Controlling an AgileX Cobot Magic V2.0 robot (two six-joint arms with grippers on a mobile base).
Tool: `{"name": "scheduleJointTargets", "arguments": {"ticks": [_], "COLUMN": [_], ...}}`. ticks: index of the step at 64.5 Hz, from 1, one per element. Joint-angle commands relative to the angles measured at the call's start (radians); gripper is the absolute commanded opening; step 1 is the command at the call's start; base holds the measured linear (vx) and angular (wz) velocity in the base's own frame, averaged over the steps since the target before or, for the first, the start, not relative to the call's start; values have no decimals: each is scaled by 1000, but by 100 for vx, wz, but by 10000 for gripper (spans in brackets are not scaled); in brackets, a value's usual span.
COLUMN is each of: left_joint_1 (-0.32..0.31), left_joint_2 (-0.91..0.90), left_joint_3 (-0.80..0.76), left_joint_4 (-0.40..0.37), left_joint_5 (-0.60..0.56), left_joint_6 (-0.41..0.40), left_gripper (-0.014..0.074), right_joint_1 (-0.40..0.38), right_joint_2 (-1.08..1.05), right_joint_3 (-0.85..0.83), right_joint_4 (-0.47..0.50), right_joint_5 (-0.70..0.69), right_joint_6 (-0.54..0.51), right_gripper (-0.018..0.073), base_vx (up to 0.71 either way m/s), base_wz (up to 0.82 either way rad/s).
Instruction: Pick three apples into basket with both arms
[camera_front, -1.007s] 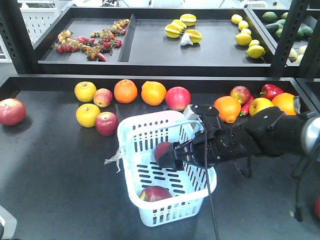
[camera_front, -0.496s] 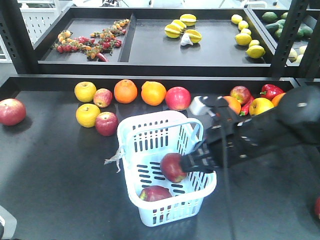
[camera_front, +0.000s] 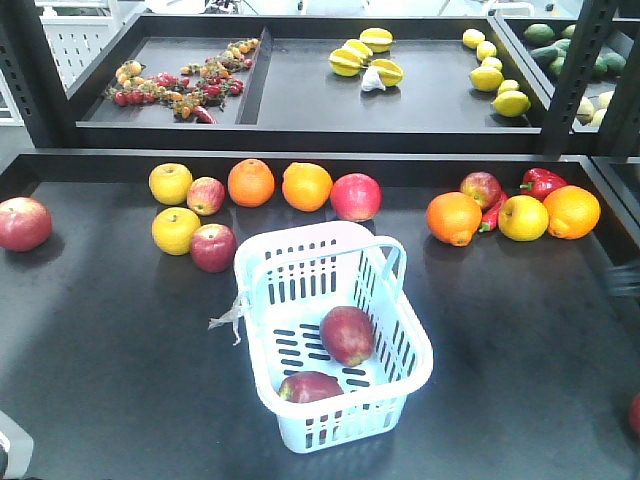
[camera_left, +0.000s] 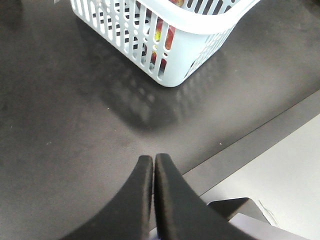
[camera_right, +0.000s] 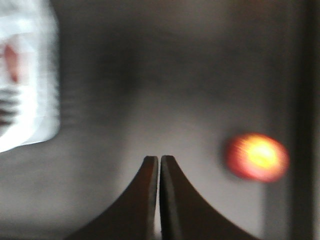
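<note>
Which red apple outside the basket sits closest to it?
The red apple just off the basket's back-left corner, beside the yellow apple; other red apples lie farther away.

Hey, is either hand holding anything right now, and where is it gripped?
Nothing is held. The left hand and right hand are both shut and empty; two apples lie in the basket.

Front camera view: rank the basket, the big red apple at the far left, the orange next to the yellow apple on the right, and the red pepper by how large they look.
1. Basket
2. Far-left red apple and right-hand orange: too alike to rank
3. Red pepper, partly hidden behind fruit
</note>
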Motion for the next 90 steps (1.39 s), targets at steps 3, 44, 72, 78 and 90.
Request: {"name": "scheduleJointTargets", "arguments": {"ticks": [3, 44, 72, 78, 90], "left_joint_1": [-2, -2, -2, -2, -2], "left_joint_2": [-2, -2, -2, -2, -2], "left_joint_3": [-25, -25, -25, -25, -25], "left_joint_4": [-22, -23, -23, -23, -23], "left_joint_5": [-50, -49, -49, -49, -49], "left_joint_6": [-7, -7, -8, -8, -8], "left_gripper": [-8, -8, -8, -8, -8], "right_joint_1": [-172, -489, -489, -489, -489], "right_joint_2": [-17, 368, 536, 567, 622], "right_joint_3": [-25, -29, -29, -29, -29], "right_joint_4": [-45, 251, 198, 191, 147], "right_joint_5": [-1, -60, -199, -230, -271], "right_joint_6": [-10, -297, -259, -250, -218], "right_gripper": [-4, 732, 684, 677, 669], "base_vx": [0, 0, 0, 0, 0], "base_wz": [0, 0, 0, 0, 0]}}
